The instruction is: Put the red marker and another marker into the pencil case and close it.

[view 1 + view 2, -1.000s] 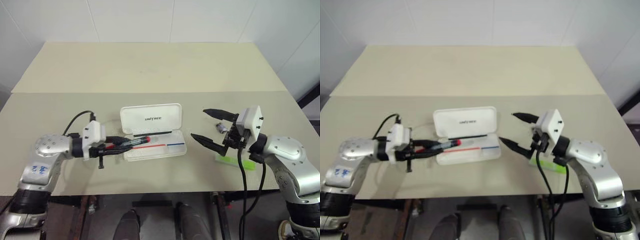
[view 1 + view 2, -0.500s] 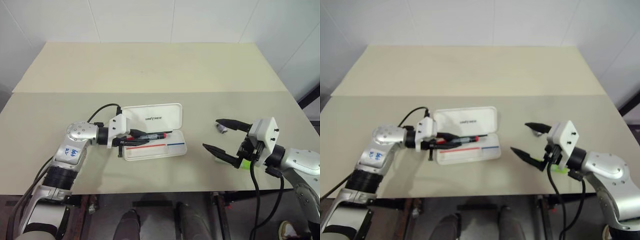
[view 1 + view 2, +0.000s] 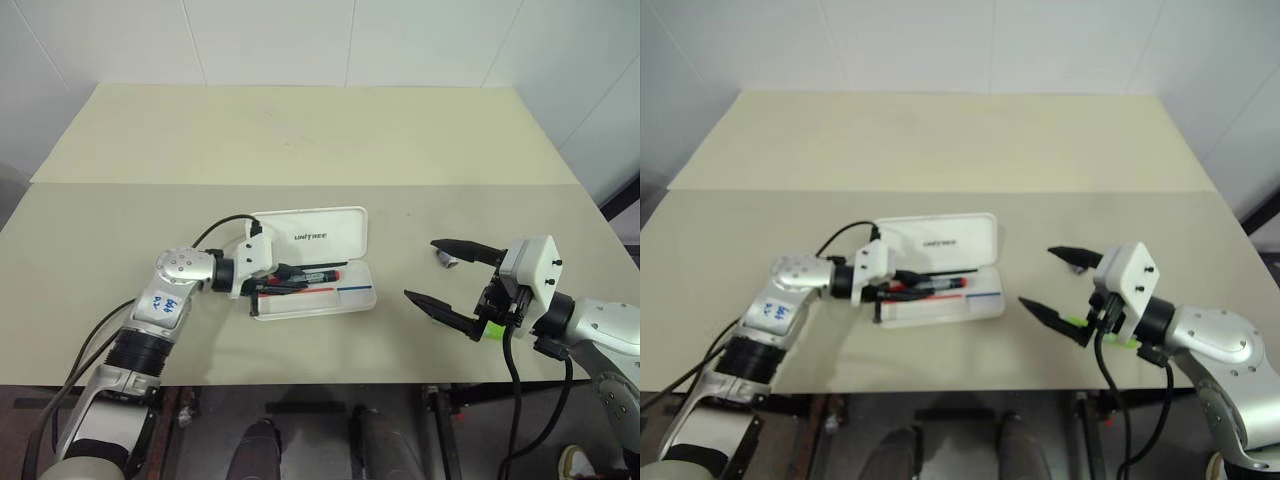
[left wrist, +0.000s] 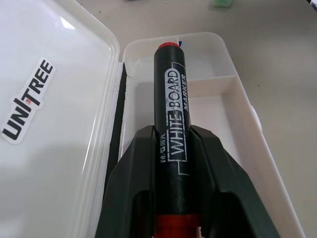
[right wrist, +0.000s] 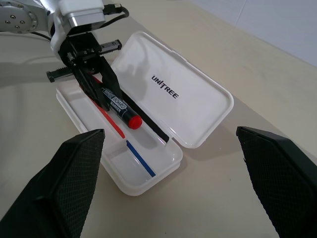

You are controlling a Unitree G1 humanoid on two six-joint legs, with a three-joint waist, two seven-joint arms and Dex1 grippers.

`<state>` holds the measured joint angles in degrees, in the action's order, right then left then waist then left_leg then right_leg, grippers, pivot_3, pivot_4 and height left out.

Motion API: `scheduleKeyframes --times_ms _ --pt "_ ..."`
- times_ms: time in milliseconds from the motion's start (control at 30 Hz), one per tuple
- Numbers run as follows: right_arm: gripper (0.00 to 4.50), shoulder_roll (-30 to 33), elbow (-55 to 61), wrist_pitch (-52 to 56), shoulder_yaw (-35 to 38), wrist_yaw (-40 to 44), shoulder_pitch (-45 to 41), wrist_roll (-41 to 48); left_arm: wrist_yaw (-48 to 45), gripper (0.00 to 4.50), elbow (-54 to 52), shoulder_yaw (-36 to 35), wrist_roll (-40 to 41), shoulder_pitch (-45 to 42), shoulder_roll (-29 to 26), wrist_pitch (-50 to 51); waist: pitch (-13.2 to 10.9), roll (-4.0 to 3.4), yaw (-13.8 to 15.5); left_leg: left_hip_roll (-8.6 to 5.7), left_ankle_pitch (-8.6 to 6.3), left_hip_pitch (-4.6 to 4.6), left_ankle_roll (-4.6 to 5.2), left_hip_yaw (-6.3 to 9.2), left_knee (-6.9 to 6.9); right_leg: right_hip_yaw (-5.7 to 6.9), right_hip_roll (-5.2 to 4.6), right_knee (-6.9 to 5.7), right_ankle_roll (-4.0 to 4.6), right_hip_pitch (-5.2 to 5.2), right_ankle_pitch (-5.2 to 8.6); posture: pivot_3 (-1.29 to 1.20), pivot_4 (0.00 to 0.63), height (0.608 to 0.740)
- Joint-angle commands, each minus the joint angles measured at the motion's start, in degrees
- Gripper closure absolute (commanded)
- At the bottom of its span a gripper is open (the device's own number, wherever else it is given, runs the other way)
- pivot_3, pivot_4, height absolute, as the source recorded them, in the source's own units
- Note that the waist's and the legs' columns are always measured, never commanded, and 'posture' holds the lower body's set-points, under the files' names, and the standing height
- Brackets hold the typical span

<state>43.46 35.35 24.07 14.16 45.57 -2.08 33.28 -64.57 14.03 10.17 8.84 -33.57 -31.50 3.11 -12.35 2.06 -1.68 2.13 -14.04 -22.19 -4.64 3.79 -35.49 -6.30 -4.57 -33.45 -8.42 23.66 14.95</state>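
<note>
My left tool pinches the red marker. One black finger sits on each side of the dark barrel, and I can read "WHITE BOARD MARKER" on it. The marker sticks out past the fingertips, with its red end pointing away from the tool. It is over the open tray of the pencil case. I cannot tell if the marker touches the tray floor.

The pencil case lies open on the tabletop, right under and in front of my left tool. Its lid is folded back flat on the far side of the tool, with the dark "UNITREE" word facing up. Inside the tray I see a red stripe and a blue stripe past the tool's tips.

My right tool is well apart from the case, off to its right. Its two black fingers are spread wide with nothing between them. The light-green highlighter lies on the tabletop just behind and under this tool, partly hidden by it. A small dark and silver thing lies on the tabletop beside the far finger. I cannot tell what it is.
</note>
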Motion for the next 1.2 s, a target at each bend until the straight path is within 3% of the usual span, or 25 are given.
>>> scheduleKeyframes --times_ms 33,233,533,633,733,867,1200 --pt "0.0 0.0 1.9 -0.2 1.4 -0.8 -0.6 1.0 0.7 2.59 -0.6 0.0 -0.6 -1.1 0.4 0.1 0.0 0.0 0.0 0.0 0.0 0.0 0.0 0.0 0.0 0.0 0.0 0.0 0.0 0.0 0.0 0.0 0.15 0.74" --pt "0.0 -0.3 1.3 -0.5 0.6 -1.1 -1.4 0.9 1.4 0.56 -1.0 0.0 -1.3 -1.2 1.1 -0.7 0.0 0.0 0.0 0.0 0.0 -0.01 0.0 0.0 -0.06 0.0 0.0 0.0 0.0 -0.02 0.0 0.0 0.15 0.74" --pt "0.0 -1.4 0.3 -0.5 0.2 -1.1 -1.8 1.0 -1.5 0.56 -6.5 -3.0 5.3 0.0 1.1 3.1 0.0 0.0 0.0 0.0 0.0 -0.02 0.0 0.0 -0.07 0.0 0.0 0.0 -0.01 -0.02 0.0 0.0 0.15 0.74" --pt "0.0 -1.7 -0.9 -0.8 1.8 -0.9 0.0 0.8 -4.2 0.01 -11.4 -4.9 10.1 1.8 -0.8 6.5 0.0 0.0 -0.1 0.0 0.0 -0.01 0.0 0.0 -0.07 0.0 0.0 0.0 -0.01 -0.02 0.0 0.0 0.15 0.74" --pt "0.0 0.5 -3.0 -1.5 6.3 2.2 6.2 -0.1 -5.3 0.01 -18.9 -9.9 16.6 5.1 -4.5 11.9 0.0 0.0 0.0 0.0 -0.01 -0.01 0.01 0.0 -0.02 0.0 0.0 -0.02 0.0 -0.02 0.0 0.0 0.15 0.74" --pt "0.0 2.9 -5.5 -2.4 9.8 6.0 10.3 0.1 -4.9 0.01 -24.5 -12.7 19.6 7.3 -8.3 15.4 0.0 -0.01 0.0 0.0 -0.05 0.0 0.03 0.0 -0.06 -0.02 0.0 -0.05 -0.01 -0.03 0.03 0.0 0.15 0.74" --pt "0.0 9.1 -26.6 -13.0 9.7 18.8 13.5 -7.6 -7.0 0.01 -25.8 -15.9 20.3 9.6 -13.2 13.4 0.0 0.02 -0.5 0.0 -0.06 -0.01 0.03 -0.04 -0.42 -0.03 -0.01 0.28 0.09 -0.25 -0.05 0.0 0.15 0.74"
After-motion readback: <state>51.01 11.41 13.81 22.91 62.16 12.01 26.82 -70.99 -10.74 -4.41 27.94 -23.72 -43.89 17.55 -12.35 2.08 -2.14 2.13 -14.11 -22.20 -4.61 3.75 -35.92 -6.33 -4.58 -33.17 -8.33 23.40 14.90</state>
